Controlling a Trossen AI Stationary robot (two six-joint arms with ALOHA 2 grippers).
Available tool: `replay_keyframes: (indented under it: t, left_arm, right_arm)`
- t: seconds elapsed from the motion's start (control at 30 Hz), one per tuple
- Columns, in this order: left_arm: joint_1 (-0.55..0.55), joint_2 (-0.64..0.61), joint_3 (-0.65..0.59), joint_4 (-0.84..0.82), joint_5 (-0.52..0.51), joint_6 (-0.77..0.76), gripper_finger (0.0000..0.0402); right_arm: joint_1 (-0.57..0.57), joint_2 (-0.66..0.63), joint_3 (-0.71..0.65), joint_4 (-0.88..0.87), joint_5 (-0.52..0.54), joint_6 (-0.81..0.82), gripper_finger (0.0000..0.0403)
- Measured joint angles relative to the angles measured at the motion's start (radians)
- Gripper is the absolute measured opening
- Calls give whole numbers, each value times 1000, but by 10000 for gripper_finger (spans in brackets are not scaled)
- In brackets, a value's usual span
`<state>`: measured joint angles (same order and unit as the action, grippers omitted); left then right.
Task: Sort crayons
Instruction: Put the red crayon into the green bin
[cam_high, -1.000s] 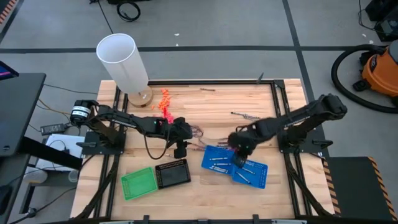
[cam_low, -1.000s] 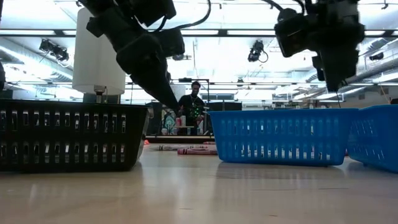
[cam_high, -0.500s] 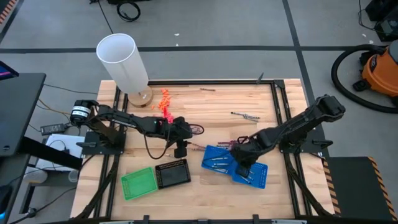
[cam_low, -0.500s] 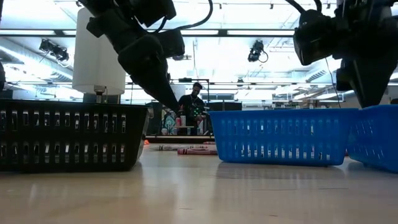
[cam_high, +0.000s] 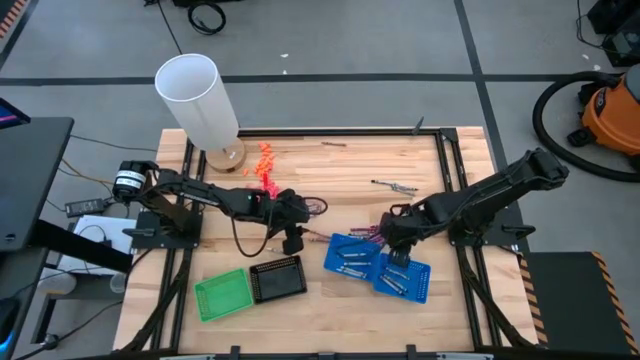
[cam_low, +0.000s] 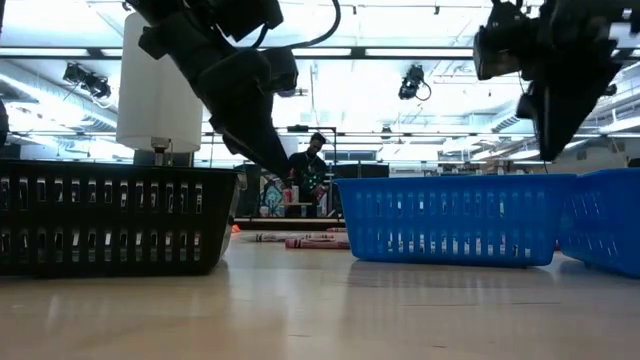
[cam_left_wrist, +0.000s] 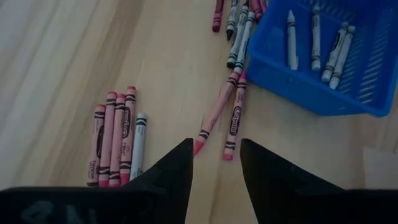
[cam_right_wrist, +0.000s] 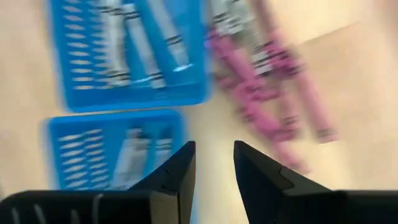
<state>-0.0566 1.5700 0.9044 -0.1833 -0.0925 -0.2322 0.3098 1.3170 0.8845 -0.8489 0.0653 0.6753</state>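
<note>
My right gripper (cam_high: 393, 243) hangs above the 2 blue baskets (cam_high: 351, 257), over the gap between them and the loose crayons on the wooden table (cam_high: 350, 170). In the right wrist view its fingers (cam_right_wrist: 180, 168) stand apart with a narrow gap, and nothing is held between them. I judge the step in hand to be the passage from basket to pile: pale crayons (cam_left_wrist: 314, 38) already lie in the nearer basket, and a further pick has not yet begun. The next move calls for bringing the right gripper over 1 of the magenta crayons (cam_right_wrist: 249, 81) beside the basket, aligning the jaws across its thin body and lowering to the table surface.

My left gripper (cam_high: 291, 243) waits low over the table near the black basket (cam_high: 277, 277), fingers (cam_left_wrist: 174, 177) parted and empty. In the left wrist view, 2 magenta crayons (cam_left_wrist: 231, 115) lie just beyond its fingertips, angled toward the blue basket's corner; a row of 5 crayons (cam_left_wrist: 115, 138), 4 magenta and 1 pale, lies side by side nearby. More crayons cluster against the basket's outer wall. The green basket (cam_high: 223, 293) stands beside the black one; I cannot tell its contents.
</note>
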Motion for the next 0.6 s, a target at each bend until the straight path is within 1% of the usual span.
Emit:
replay_keyframes:
  t: [0.03, 0.1, 0.2, 0.37, 0.5, 0.6]
  left_arm:
    - [0, 0, 0, 2, 0, -8, 143]
    - [0, 0, 0, 4, 0, -21, 143]
    - [0, 0, 0, 15, 0, -49, 143]
    - [0, 0, 0, 37, 0, -112, 143]
    - [0, 0, 0, 60, 0, -155, 143]
    - [0, 0, 0, 70, 0, -176, 143]
  right_arm:
    - [-3, 2, 0, -14, 32, -30, 117]
    - [-18, 4, -13, -9, 50, -88, 117]
    - [-56, 4, -72, 34, 19, -153, 117]
    - [-120, 1, -165, 73, 0, -220, 118]
    - [-168, 1, -213, 141, -22, -341, 118]
    - [-207, 2, -225, 162, -25, -435, 118]
